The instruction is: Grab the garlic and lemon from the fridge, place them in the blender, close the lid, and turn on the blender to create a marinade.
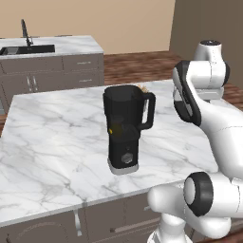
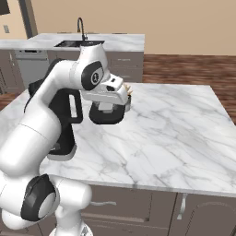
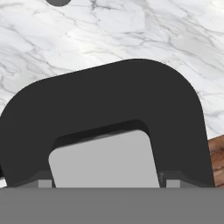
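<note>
**Hand Holding the Blender Lid above the Island Counter**

The lid (image 3: pixel 105 127), a black rounded-square cap with a light grey square centre, is held in the air above the white marbled island counter (image 1: pixel 57 142). In the hand view it is seen from directly above and very close, with marble visible beyond its far edge. In the right base view the lid (image 2: pixel 107 116) appears as a dark slab just beneath the robot's hand, to the right of the blender and apart from it.

The gripper (image 2: pixel 109 108) sits low over the lid with its jaws spread wide. The lid is gripped by its light grey square centre.

The blender (image 1: pixel 124 129) stands upright near the middle of the counter, jar open at the top, side handle turned to the right in the left base view, round knob on its grey-rimmed base. A small yellow patch (image 1: pixel 111 130), perhaps the lemon, shows through the dark jar wall.

Behind the island, a second counter carries a sink (image 1: pixel 26 49) with a dark faucet (image 2: pixel 81 26). A wood floor (image 2: pixel 184 69) lies between the two.
</note>
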Tool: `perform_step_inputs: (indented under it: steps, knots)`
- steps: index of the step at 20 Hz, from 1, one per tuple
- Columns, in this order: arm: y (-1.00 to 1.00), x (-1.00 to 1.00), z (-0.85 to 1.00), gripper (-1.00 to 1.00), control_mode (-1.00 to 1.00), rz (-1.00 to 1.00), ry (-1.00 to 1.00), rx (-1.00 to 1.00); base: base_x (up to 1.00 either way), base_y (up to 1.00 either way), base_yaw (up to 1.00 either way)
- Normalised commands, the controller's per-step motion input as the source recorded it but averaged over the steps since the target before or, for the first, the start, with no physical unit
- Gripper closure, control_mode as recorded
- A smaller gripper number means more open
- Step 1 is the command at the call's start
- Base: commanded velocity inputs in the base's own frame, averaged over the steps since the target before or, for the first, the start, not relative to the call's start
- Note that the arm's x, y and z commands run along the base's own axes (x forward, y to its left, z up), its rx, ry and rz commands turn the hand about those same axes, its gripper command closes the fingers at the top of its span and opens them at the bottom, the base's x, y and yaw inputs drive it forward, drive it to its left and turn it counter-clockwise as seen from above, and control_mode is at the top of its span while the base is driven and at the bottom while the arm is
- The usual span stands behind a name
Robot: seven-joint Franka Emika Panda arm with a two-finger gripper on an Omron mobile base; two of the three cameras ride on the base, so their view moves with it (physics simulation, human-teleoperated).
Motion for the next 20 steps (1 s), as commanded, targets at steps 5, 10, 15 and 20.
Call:
perform_step_inputs:
  steps: [5, 10, 15, 20]
  knots:
    - [0.6, 0.04, 0.89, 1.0, -1.0, -0.05, 0.11, 0.01, 0.0, 0.0, 0.0]
    - [0.03, 0.01, -0.18, 1.0, -1.0, 0.0, 0.03, 0.17, 0.0, 0.0, 0.0]
    - [0.0, 0.0, 0.09, 1.0, -1.0, -0.03, 0.02, 0.27, 0.0, 0.0, 0.0]
    - [0.26, 0.0, 0.83, 1.0, -1.0, -0.01, -0.04, 0.02, 0.0, 0.0, 0.0]
